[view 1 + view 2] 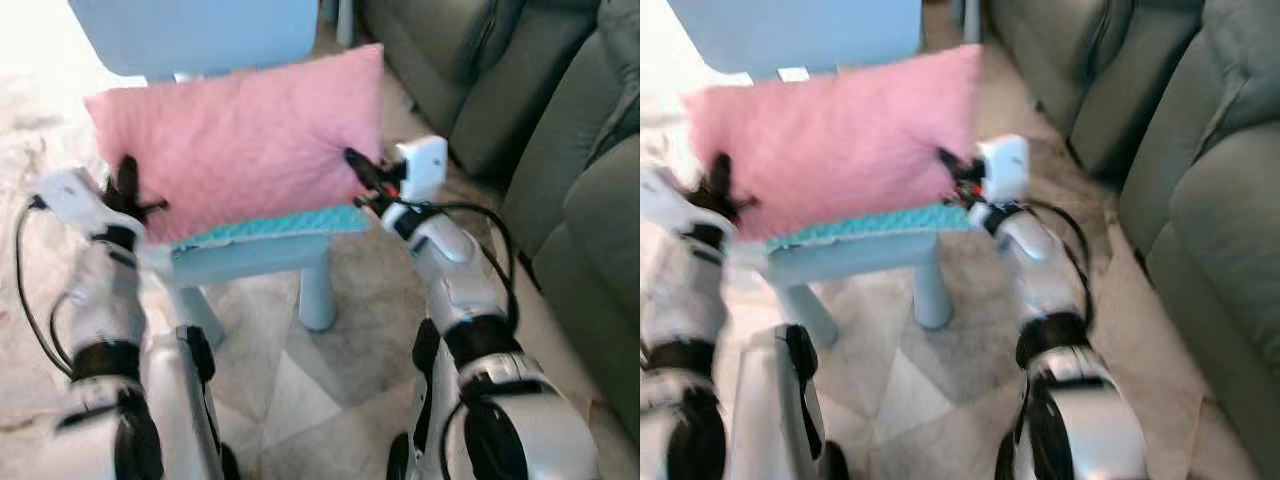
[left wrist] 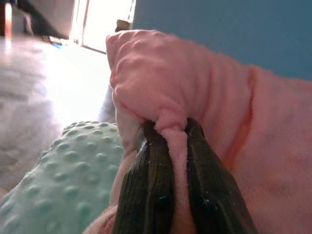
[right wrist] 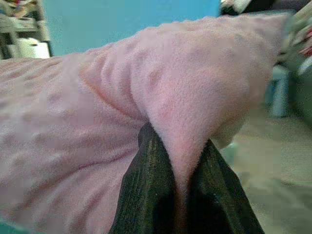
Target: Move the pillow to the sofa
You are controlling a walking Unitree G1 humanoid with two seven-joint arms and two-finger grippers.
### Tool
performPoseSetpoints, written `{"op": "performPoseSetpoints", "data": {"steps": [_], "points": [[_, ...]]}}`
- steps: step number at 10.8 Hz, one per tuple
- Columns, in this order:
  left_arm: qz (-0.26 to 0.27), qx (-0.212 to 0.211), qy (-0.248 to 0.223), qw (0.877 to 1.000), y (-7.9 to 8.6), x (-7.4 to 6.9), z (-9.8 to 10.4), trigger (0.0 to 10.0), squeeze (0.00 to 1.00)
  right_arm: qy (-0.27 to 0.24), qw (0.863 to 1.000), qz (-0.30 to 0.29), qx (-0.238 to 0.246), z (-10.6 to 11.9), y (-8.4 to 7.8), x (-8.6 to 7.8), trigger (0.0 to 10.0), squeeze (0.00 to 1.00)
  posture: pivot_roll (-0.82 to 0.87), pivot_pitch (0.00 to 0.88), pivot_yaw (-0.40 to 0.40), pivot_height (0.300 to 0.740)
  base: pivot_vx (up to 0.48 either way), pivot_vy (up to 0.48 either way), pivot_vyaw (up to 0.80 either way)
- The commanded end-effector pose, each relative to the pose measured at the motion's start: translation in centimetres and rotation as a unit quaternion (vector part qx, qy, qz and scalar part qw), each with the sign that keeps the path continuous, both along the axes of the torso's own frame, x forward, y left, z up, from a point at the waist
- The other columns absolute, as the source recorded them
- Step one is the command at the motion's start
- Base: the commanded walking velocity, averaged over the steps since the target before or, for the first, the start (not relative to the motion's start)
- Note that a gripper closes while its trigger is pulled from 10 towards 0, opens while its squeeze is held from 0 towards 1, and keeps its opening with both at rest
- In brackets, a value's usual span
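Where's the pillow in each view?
Left eye: pillow upper centre, on the blue chair.
Right eye: upper left, same chair.
Left wrist: right side, edge pinched by left gripper.
Right wrist: across the frame, fold pinched by right gripper.
Shared landmark: the blue chair back.

Open floor (image 1: 370, 290) separates the chair (image 1: 250, 255) (blue) from the sofa (image 1: 560, 150).

Home living room: sofa (image 1: 560, 120), tiled floor
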State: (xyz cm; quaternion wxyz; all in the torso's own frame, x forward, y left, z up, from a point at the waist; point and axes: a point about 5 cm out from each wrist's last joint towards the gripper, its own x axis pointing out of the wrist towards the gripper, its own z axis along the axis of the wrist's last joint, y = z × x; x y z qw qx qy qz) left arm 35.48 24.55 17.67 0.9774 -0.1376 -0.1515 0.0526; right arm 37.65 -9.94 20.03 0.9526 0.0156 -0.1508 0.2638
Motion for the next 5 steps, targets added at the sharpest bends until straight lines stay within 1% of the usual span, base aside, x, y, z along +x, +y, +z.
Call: {"op": "performPoseSetpoints", "data": {"steps": [1,2,3,4,5], "points": [[0.016,0.034,-0.028,0.999,-0.5,-0.7,1.0,0.0,0.00,-0.028,0.999,-0.020,-0.008,0.7,-0.7,-0.5,0.0,0.00,-0.10,0.000,0.018,0.338,0.000,0.000,0.00],[0.020,0.053,-0.042,0.998,-1.4,-1.6,1.2,0.0,0.00,-0.010,0.999,-0.045,-0.004,-0.3,-1.8,-1.0,0.0,0.00,-0.11,0.000,0.019,0.338,0.000,0.000,0.00],[0.019,0.052,-0.046,0.997,-2.4,-1.9,1.3,0.0,0.00,0.002,0.998,-0.062,-0.013,-1.2,-2.5,-1.6,0.0,0.00,-0.12,0.000,0.016,0.338,0.000,0.000,0.00],[-0.005,0.048,-0.036,0.998,-4.2,-2.7,0.4,0.0,0.00,0.015,0.996,-0.083,-0.029,-2.4,-3.4,-2.7,0.0,0.00,-0.14,0.000,0.014,0.338,0.000,0.000,0.00],[-0.017,0.054,-0.024,0.998,-4.9,-3.3,-0.5,0.0,0.00,0.024,0.994,-0.097,-0.033,-3.0,-3.9,-3.3,0.0,0.00,-0.14,0.000,0.014,0.338,0.000,0.000,0.00]]}}
